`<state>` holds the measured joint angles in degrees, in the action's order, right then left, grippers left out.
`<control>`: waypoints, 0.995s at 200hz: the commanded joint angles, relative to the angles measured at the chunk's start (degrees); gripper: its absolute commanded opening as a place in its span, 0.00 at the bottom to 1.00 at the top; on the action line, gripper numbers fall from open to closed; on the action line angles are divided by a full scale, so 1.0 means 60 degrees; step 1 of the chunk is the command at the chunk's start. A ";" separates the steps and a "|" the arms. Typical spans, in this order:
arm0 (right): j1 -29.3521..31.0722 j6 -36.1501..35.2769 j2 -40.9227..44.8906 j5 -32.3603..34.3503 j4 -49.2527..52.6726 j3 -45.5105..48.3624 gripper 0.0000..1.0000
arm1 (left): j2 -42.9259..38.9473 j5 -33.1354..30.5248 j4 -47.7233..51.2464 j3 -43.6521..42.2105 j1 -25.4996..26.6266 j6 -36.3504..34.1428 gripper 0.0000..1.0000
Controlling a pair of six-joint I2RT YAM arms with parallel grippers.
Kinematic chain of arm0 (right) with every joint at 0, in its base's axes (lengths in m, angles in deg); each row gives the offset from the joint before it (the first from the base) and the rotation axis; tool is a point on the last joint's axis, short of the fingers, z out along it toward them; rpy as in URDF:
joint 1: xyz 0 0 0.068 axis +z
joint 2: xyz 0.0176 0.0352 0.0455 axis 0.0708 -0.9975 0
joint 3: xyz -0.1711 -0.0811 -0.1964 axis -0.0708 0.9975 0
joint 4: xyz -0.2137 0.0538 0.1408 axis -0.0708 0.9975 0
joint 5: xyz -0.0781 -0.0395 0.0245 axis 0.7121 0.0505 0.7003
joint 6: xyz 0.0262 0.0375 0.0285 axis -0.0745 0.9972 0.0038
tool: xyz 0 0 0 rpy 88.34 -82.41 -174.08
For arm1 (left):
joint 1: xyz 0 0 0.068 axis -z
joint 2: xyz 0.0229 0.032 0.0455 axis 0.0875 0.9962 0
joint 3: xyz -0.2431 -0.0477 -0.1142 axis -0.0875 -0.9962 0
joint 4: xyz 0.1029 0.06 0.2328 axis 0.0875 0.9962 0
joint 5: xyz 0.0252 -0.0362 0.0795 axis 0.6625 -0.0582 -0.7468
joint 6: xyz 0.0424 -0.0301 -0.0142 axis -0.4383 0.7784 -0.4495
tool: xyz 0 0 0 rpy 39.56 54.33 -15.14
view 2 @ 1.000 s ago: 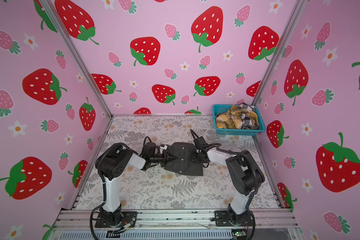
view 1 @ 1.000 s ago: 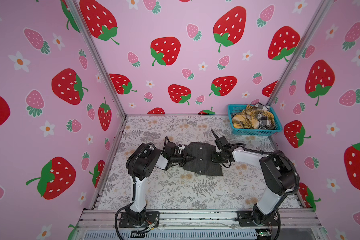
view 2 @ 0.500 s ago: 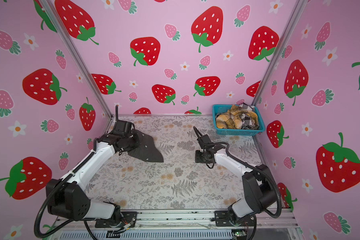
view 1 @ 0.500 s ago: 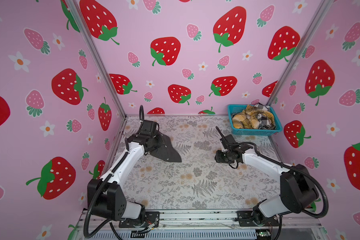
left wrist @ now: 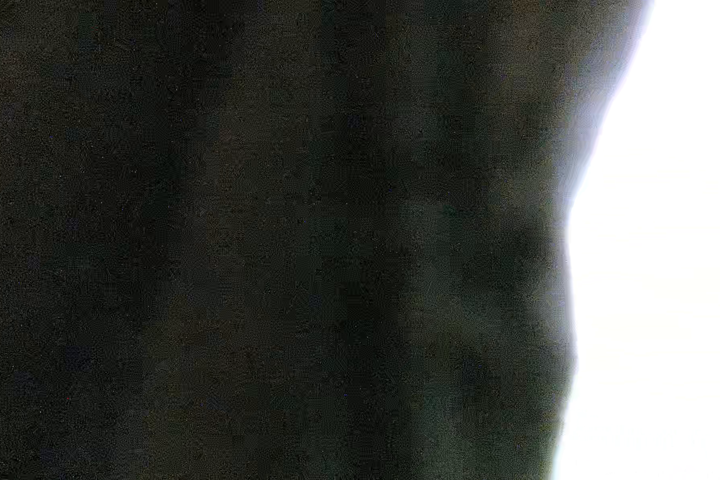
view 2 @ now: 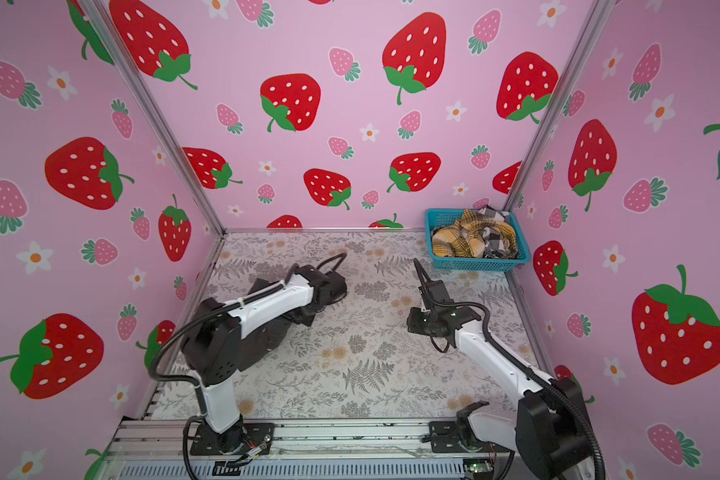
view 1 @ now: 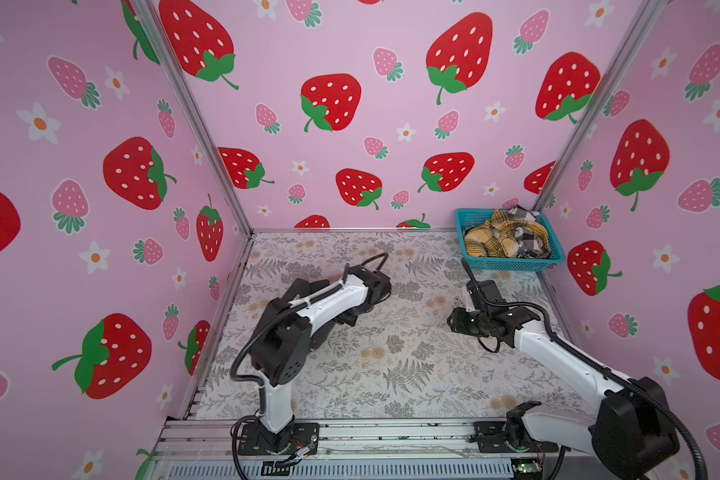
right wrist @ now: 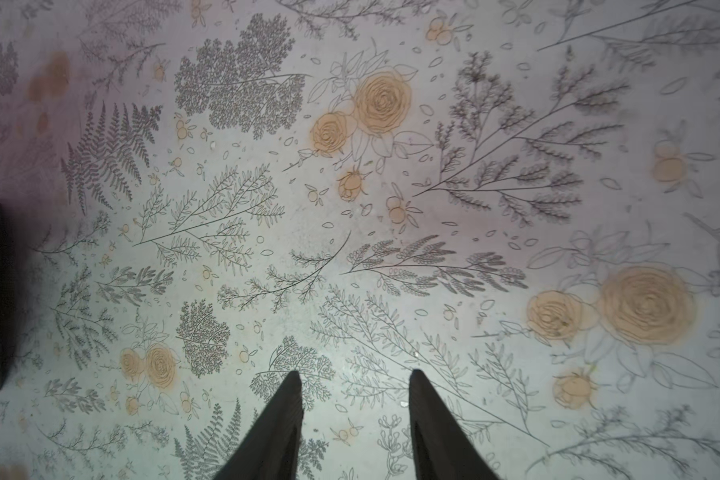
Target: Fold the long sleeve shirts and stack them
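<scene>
Right pincer (right wrist: 355, 376) released, arm stretched low; left pincer (view 2: 306, 318) buried in charcoal shirt (view 2: 271, 332), grip unclear, elbow folded.

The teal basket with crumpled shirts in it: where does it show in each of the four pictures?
In a top view: teal basket at the far right corner of the floral table cover.
In a top view: teal basket again in that far right corner.
Left wrist view: not in it.
Right wrist view: not in it.
Shared landmark: the floral table cover, seen in both top views and the right wrist view.
</scene>
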<state>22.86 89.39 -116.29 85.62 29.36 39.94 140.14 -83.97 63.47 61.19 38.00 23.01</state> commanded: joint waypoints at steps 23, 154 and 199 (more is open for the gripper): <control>-0.0784 -0.0255 0.0963 -0.0148 0.0719 0.0411 0.64 | 0.2336 0.3697 0.0023 0.3099 0.2151 0.0364 0.99; 0.2799 -0.0173 -0.3486 -0.3105 -0.2847 -0.2105 0.66 | -0.6372 0.9333 -0.5994 -0.4588 -0.5733 0.0026 0.85; 0.2792 -0.0628 -0.6166 -0.3241 -0.2814 -0.4043 0.66 | -0.4482 1.1108 -0.8084 -0.5325 -0.7582 -0.0143 0.65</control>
<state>39.69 86.98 -148.83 69.22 14.87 19.22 109.61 -26.73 24.91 28.52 -5.60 23.89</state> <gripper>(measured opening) 0.658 0.626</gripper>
